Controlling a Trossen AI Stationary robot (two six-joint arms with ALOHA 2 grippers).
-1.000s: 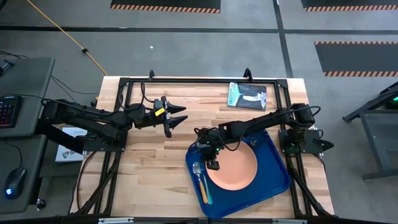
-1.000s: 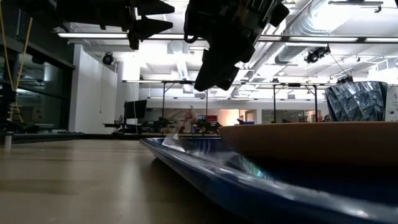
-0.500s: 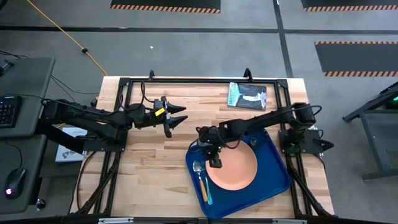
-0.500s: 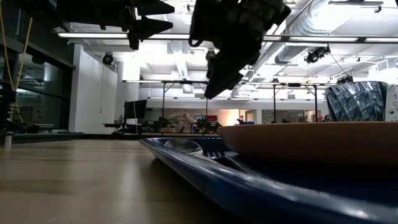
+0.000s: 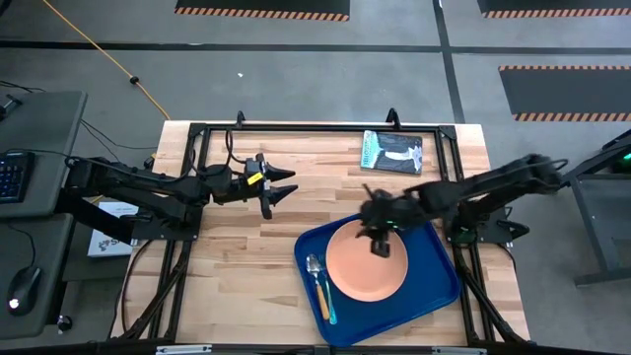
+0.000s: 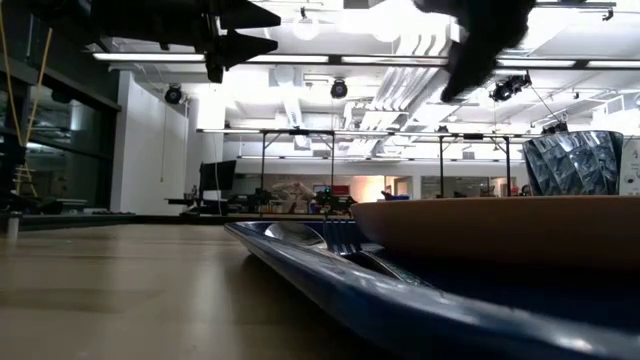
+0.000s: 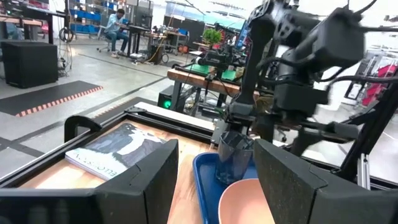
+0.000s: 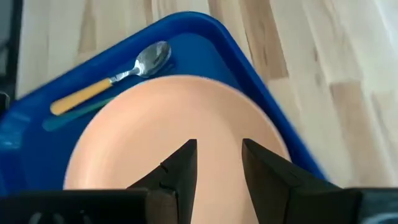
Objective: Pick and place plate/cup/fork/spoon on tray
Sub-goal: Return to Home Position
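The deep-blue tray (image 5: 439,281) lies at the table's near right. The peach plate (image 5: 367,266) lies in it. The spoon (image 5: 315,278), with its orange handle, and the blue-handled fork (image 5: 328,306) lie side by side on the tray floor left of the plate. A dark glass cup (image 7: 234,158) stands in the tray's far part; my right arm hides it in the high view. My right gripper (image 5: 379,243) hangs open and empty over the plate's far edge; in its wrist view (image 8: 219,163) it looks down on the plate (image 8: 168,130) and spoon (image 8: 118,73). My left gripper (image 5: 288,185) is open and empty, above the table left of the tray.
A small dark book (image 5: 392,152) lies at the table's far right, beyond the tray. Black frame rails (image 5: 315,126) run along the table's edges. Bare wood (image 5: 237,266) lies left of the tray, under and in front of my left arm.
My right gripper has gone from above the spoon at the tray's left side toward the table's right edge, and has risen; it now hangs over the plate. The spoon, fork and plate lie still in the tray.
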